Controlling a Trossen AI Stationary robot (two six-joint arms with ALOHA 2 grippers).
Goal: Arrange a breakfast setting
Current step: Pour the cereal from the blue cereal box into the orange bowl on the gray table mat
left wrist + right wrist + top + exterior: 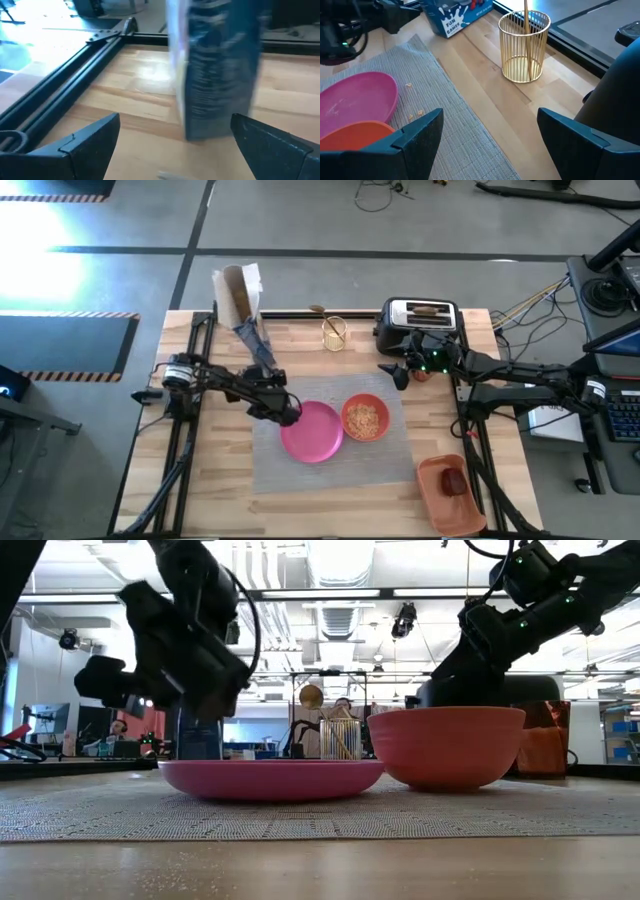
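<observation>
Two open end effectors (288, 412) (397, 372) over placemat (390, 460) edges

Arms: two, dark, near-black links with rounded joint housings.
Left arm (225, 383): slim black segments, a pale silver-grey motor block near its base, thin cable looping off the shoulder.
Right arm (520, 375): bulkier black links, small green lights glowing at the wrist, a white label patch farther back.
Left gripper (170, 150): two flat, angular dark fingers with bevelled edges and a faint seam line.
Right gripper (490, 142): same matte wedge-shaped dark fingers, blunt tips.
</observation>
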